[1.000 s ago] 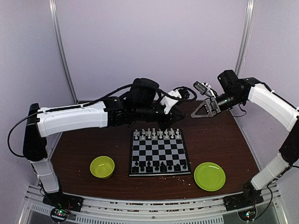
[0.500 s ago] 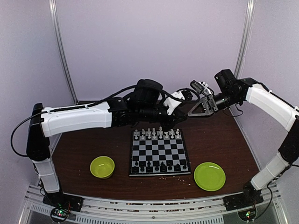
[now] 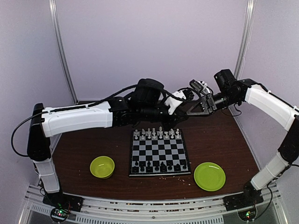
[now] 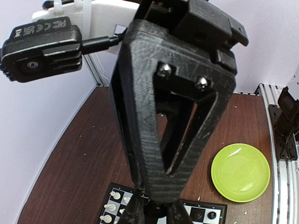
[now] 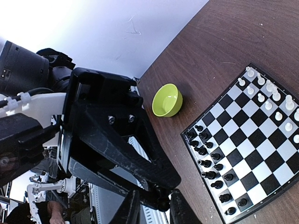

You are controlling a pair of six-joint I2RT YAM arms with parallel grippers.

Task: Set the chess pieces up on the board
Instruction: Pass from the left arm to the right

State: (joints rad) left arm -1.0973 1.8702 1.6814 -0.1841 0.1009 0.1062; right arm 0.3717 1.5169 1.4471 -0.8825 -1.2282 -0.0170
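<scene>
The board (image 3: 160, 154) lies mid-table, with white chess pieces (image 3: 156, 134) along its far rows and black chess pieces (image 3: 159, 165) along its near rows. My left gripper (image 3: 183, 113) and right gripper (image 3: 188, 112) meet tip to tip above the table just beyond the board's far edge. In the right wrist view a small black chess piece (image 5: 161, 204) sits at the tip of the left gripper (image 5: 166, 186), between my right fingers (image 5: 132, 210). In the left wrist view the right gripper's tip (image 4: 159, 191) sits between my left fingers (image 4: 133, 213). Which gripper bears the piece is unclear.
A green bowl (image 3: 102, 166) stands left of the board and a green plate (image 3: 210, 176) right of it, both near the front edge. Crumbs dot the brown table. Purple walls with metal posts close in the back and sides.
The right gripper has swung left to meet the left gripper. The left gripper has moved right.
</scene>
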